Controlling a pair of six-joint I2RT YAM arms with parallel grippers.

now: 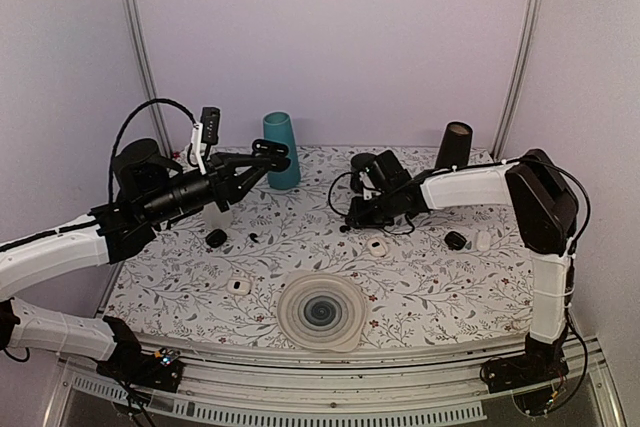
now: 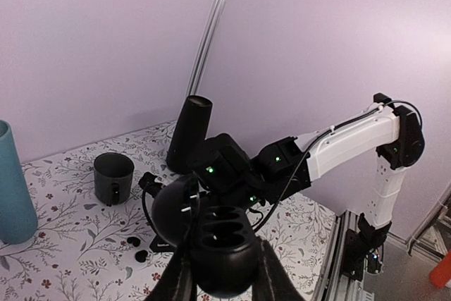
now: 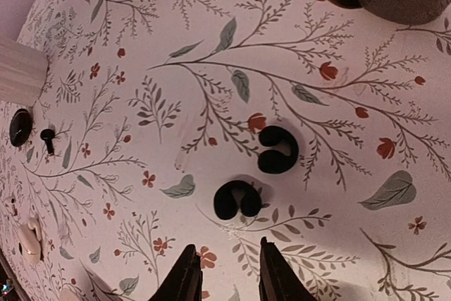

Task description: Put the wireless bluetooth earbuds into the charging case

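Two small black earbuds [image 3: 237, 199] [image 3: 277, 149] lie side by side on the flowered tablecloth. My right gripper [image 3: 225, 273] hovers just short of the nearer one, open, its fingers [image 3: 184, 276] apart with nothing between them. In the left wrist view the same earbuds [image 2: 137, 248] are tiny dark specks below the right arm. The black charging case [image 2: 224, 244] is lifted off the table with its lid [image 2: 169, 206] swung open and its sockets facing up. My left gripper [image 2: 222, 276] is shut on its body. From above, the left gripper [image 1: 270, 159] is raised and the right gripper [image 1: 352, 217] is low over the cloth.
A teal vase [image 1: 282, 150], a dark mug [image 2: 113, 177] and a black cylinder [image 1: 453, 145] stand at the back. Small white cases [image 1: 377, 245] [image 1: 237, 285] and black cases [image 1: 216, 239] [image 1: 456, 240] lie on the cloth. A ringed round dish [image 1: 321, 311] sits near the front edge.
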